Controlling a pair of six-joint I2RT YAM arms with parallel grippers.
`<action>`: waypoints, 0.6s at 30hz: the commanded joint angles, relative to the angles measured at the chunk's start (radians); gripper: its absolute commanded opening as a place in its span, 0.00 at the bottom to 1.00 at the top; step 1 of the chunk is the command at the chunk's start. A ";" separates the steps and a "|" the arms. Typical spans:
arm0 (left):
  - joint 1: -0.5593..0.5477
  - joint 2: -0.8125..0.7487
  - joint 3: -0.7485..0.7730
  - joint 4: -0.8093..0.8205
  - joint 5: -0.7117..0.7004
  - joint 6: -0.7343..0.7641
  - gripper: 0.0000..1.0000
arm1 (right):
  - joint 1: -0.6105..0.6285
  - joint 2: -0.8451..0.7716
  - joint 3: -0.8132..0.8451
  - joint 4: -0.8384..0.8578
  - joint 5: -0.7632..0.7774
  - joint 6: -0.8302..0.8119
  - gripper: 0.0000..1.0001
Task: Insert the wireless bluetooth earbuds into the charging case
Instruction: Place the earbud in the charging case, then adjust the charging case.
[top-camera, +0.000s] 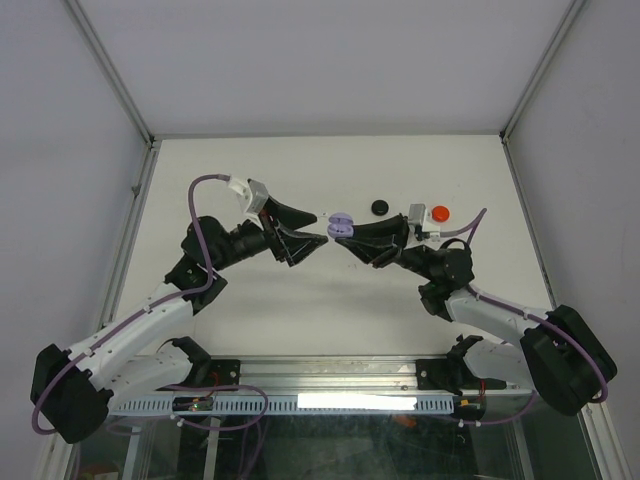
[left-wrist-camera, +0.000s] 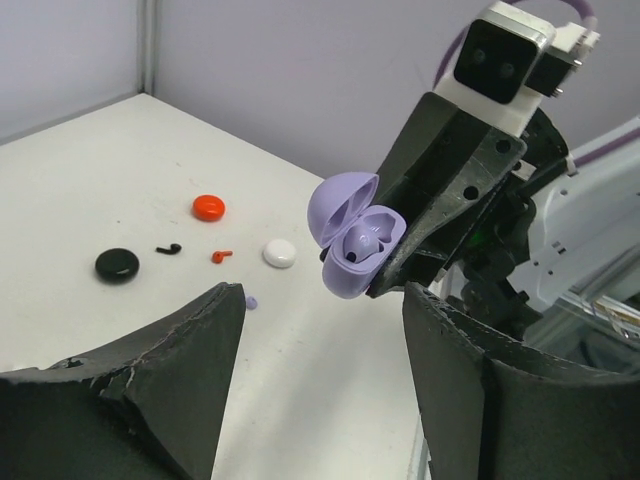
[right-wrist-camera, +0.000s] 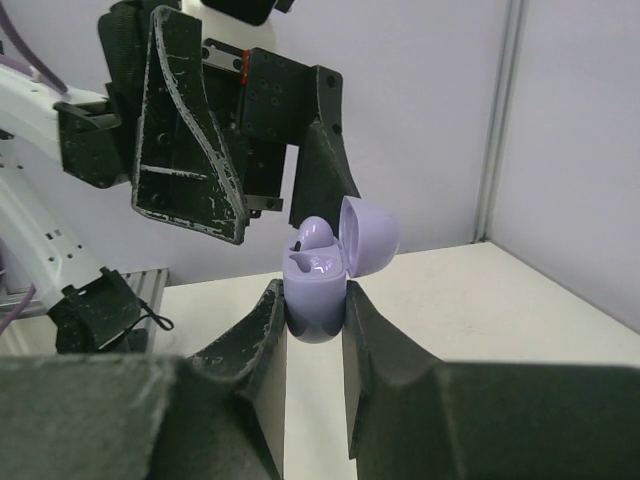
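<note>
The left gripper (left-wrist-camera: 322, 295) is hovering with its fingers standing well apart and holding nothing, its tips just beside the open lavender charging case (left-wrist-camera: 360, 245), which is hanging in the air above the table (left-wrist-camera: 110, 160). Inside the case one lavender earbud (left-wrist-camera: 362, 240) is sitting in its pocket, though I cannot tell whether it is fully seated. The right gripper (right-wrist-camera: 312, 300) is pinching the lower shell of the case between narrow fingers, with the lid tilting back and clear of the pads. Beyond it, on the table, the black case (top-camera: 379, 207) and the red case (top-camera: 440, 212) are lying well apart from the held one; the left wrist view is also showing a white case (left-wrist-camera: 279, 254), a black earbud (left-wrist-camera: 169, 247), a red earbud (left-wrist-camera: 221, 256) and what looks like a second lavender earbud (left-wrist-camera: 251, 301) lying loose. These buds are probably behaving as very light, hard, glossy plastic, so they are likely to be skidding or flipping under a careless pinch. A hold across the rounded body, leaving the stem free to point into its pocket, seems safest, with light pressure only. The case hinge looks delicate, so gripping the base, as now, is sparing it.
</note>
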 joint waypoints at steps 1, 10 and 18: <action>0.024 0.015 -0.001 0.109 0.180 -0.002 0.65 | 0.003 -0.020 0.036 0.050 -0.073 0.063 0.00; 0.024 0.075 -0.018 0.233 0.242 -0.034 0.55 | 0.004 0.000 0.055 0.101 -0.092 0.136 0.00; 0.023 0.109 -0.052 0.361 0.259 -0.101 0.49 | 0.004 0.039 0.062 0.178 -0.092 0.193 0.00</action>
